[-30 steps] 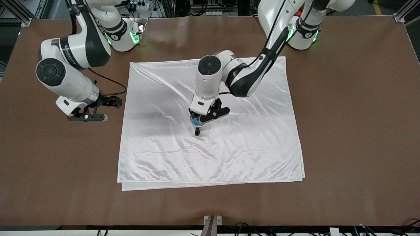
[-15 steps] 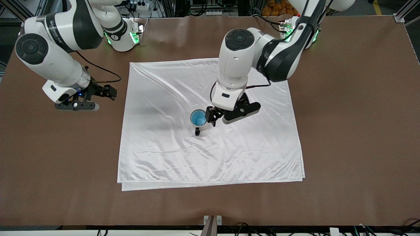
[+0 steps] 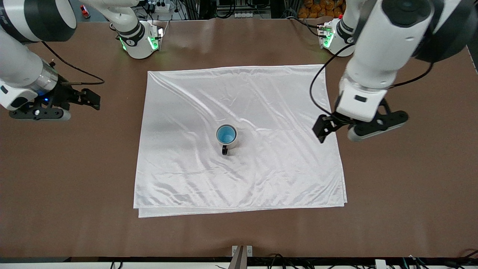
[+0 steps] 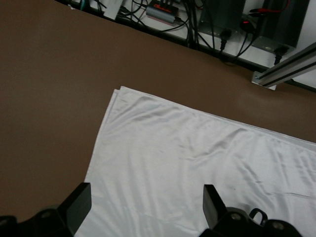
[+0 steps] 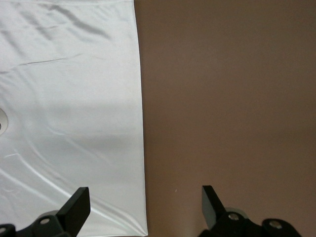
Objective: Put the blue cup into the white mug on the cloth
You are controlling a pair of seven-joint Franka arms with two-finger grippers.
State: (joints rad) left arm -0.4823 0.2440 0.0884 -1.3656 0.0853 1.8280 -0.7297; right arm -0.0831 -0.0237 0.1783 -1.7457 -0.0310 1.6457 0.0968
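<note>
The blue cup [image 3: 226,134] sits inside the white mug [image 3: 227,136], and the mug stands upright near the middle of the cloth [image 3: 239,175]. Only the cup's bright blue inside shows, with the mug's white rim around it. The mug's black handle sticks out toward the front camera. It looks like the job is done.

The left gripper [image 3: 322,129] hangs in the air over the edge of the cloth at the left arm's end of the table. Its fingers [image 4: 79,205] are spread wide and hold nothing. From this gripper, the mug lies toward the middle of the cloth.

The right gripper [image 3: 91,99] hangs over the bare brown table [image 3: 56,179], off the cloth at the right arm's end. Its fingers [image 5: 79,207] are spread apart too, with nothing between them. This arm is pulling away.

The left gripper looks a bit closer to the mug than the right one. Both are well apart from it. If anything is left to do, I think it is only for the arms to pull away.

I cannot read any words or labels on the cup, the mug or the cloth.
</note>
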